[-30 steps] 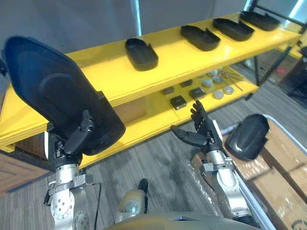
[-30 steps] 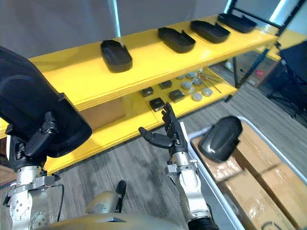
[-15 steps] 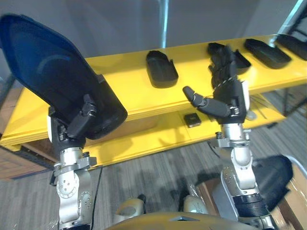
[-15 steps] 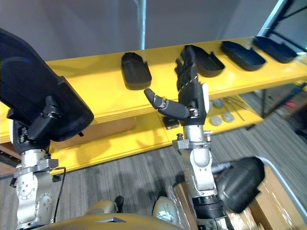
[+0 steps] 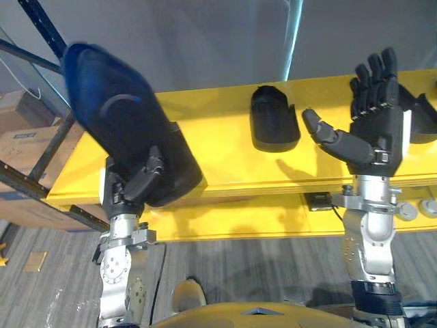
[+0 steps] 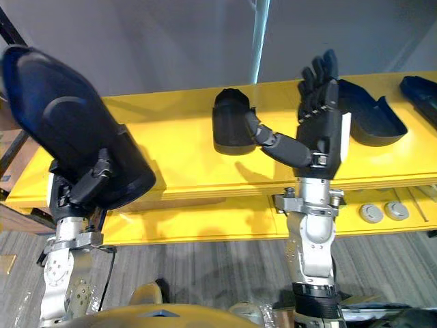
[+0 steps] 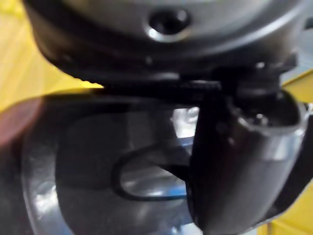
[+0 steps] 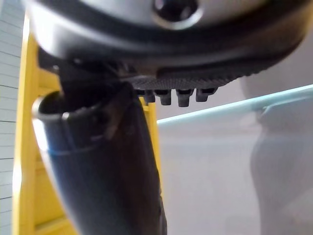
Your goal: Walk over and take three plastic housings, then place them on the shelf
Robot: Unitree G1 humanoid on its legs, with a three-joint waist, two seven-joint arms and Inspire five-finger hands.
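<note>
**A:** What is nearest, and what has the left hand (image 5: 133, 188) got?

**B:** It is raised on the left and clamped on the held housing (image 5: 116, 130), a big black plastic shell. The thumb lies curled across the glossy face and the shell's rounded end tilts up and away to the left.

**A:** And the right hand (image 5: 372, 130)?

**B:** It is also raised, on the right, with the palm toward the left. The fingers are straight and point up, the thumb sticks out sideways, and nothing is in it.

**A:** What lies beyond them?

**B:** The yellow shelf (image 5: 218, 154). On its lower board sit a small black block (image 5: 318, 200) and, farther right, round metal parts (image 6: 379, 212). On the top board the leftmost housing (image 5: 273, 126) lies hollow side up, just left of the right hand's thumb as seen from the head. The second housing (image 6: 369, 116) lies to the right of that hand, and the third housing (image 6: 420, 89) is at the far right edge.

**A:** Anything else?

**B:** A cardboard box (image 5: 20, 140) sits off the shelf's left end, and a grey wall (image 5: 205, 41) stands behind everything.
</note>
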